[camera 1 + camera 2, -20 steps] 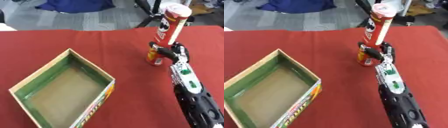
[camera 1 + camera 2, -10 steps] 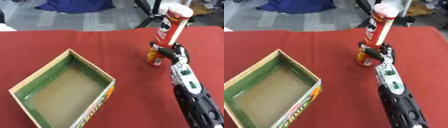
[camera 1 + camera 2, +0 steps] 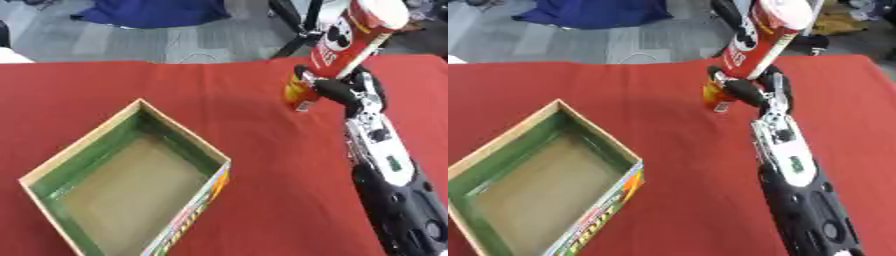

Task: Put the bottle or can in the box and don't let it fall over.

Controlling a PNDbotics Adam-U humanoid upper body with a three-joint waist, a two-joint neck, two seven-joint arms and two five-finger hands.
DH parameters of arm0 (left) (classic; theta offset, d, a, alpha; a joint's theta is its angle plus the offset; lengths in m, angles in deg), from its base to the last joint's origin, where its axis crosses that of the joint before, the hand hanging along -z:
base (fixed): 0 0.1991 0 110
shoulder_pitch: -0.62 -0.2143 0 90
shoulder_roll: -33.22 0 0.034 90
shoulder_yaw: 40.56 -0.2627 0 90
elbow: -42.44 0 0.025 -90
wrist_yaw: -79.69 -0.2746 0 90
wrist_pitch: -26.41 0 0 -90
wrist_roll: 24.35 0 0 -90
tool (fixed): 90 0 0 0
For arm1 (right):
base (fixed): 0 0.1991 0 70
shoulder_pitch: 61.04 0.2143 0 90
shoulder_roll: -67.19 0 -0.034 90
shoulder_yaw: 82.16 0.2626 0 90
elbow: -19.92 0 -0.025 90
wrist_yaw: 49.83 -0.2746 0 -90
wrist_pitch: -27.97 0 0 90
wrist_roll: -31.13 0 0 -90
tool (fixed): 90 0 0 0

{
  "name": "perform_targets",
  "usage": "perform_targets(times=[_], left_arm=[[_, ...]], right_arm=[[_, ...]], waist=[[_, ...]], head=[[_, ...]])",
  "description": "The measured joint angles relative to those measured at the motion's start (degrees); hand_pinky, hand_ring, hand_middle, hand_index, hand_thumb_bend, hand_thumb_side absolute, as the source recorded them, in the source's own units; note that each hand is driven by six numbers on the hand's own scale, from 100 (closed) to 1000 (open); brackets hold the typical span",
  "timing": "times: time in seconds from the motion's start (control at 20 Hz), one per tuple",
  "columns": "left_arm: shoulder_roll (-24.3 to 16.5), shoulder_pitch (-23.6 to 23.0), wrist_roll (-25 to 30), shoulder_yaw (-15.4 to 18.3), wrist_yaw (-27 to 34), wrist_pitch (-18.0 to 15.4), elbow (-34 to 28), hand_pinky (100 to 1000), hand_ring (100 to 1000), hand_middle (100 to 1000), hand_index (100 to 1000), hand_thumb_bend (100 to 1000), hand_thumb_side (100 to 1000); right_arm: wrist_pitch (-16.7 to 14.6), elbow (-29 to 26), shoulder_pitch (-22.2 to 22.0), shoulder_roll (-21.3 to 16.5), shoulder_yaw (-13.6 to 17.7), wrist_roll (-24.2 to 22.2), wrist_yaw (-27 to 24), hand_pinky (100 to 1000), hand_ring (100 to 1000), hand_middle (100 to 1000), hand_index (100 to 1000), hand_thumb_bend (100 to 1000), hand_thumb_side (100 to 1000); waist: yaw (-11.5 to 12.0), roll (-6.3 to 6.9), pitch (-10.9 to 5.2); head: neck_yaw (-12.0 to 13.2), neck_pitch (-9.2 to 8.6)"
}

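A tall red crisp can (image 3: 346,42) with a pale lid is held above the red table, tilted with its top leaning right. My right hand (image 3: 343,91) is shut on its lower part, fingers curled round it. The can's yellow-orange base (image 3: 298,93) shows just left of the fingers. An open cardboard box (image 3: 129,183) with green inner walls sits at the lower left, well away from the can. My left hand shows in no view.
The red tablecloth (image 3: 271,180) lies bare between box and arm. Behind the table's far edge are a blue cloth (image 3: 153,11) on the floor and dark stand legs (image 3: 293,25).
The right hand has lifted the can nearly straight up; the can now leans more.
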Motion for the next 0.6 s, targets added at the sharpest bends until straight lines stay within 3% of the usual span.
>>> perform_targets(times=[0.45,0.5,0.55,0.6], left_arm=[[0.0,0.0,0.1,0.0,0.0,0.1,0.0,847,865,791,804,196,931],[0.0,0.0,0.2,0.0,0.0,0.1,0.0,847,865,791,804,195,937],[0.0,0.0,0.2,0.0,0.0,0.1,0.0,847,865,791,804,197,930],[0.0,0.0,0.2,0.0,0.0,0.2,0.0,847,865,791,804,197,930]], right_arm=[[4.3,-10.6,0.8,-1.3,-4.8,-7.2,1.1,810,924,454,559,385,100],[4.8,-11.6,1.1,-1.3,-5.5,-8.1,0.9,810,923,454,559,479,100],[5.3,-12.4,1.5,-1.3,-6.3,-9.0,0.9,811,923,454,558,386,100],[5.9,-13.2,2.0,-1.3,-7.1,-10.1,0.8,811,922,453,557,383,100]], waist=[[0.0,-0.39,-0.90],[0.0,-0.48,-1.03],[0.0,-0.61,-1.20],[0.1,-0.69,-1.43]], head=[[0.1,0.92],[0.1,0.96],[0.1,0.98],[0.1,1.03]])
